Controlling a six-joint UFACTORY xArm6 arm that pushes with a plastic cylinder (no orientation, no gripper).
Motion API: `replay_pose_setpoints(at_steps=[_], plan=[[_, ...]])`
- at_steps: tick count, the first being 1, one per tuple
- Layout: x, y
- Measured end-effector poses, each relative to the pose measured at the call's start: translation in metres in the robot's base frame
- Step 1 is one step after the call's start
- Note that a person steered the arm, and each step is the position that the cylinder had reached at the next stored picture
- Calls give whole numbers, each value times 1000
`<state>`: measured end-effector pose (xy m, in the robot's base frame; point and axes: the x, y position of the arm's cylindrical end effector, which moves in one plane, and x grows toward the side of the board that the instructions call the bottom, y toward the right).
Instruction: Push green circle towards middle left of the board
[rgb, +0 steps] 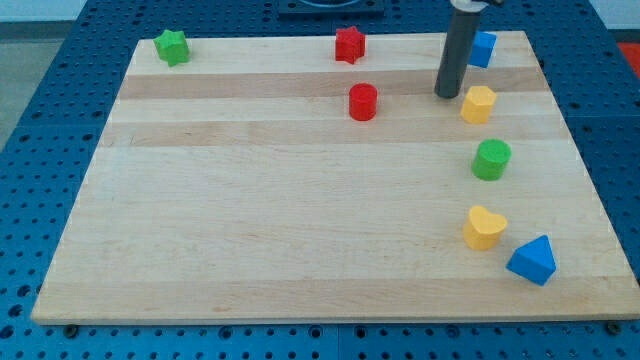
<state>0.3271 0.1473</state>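
Since the green circle (491, 159) sits untouched near the worktop's (300, 230) right edge, the push has not begun. Taking that circle as landmark: nearest the view's bottom, well below it, lies a blue triangular block (531, 260), then a yellow heart (484, 227). Just above it stands a yellow hexagon (478, 103), with my tip (447, 95) beside that. There is no claw, only the rod. Next, I judge, the tip must round to the circle's right side and drive leftward.
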Motion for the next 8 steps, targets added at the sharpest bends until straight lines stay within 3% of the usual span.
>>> replay_pose_setpoints(at_steps=[3,6,8], plan=[[70,-19],[71,48],[109,68]])
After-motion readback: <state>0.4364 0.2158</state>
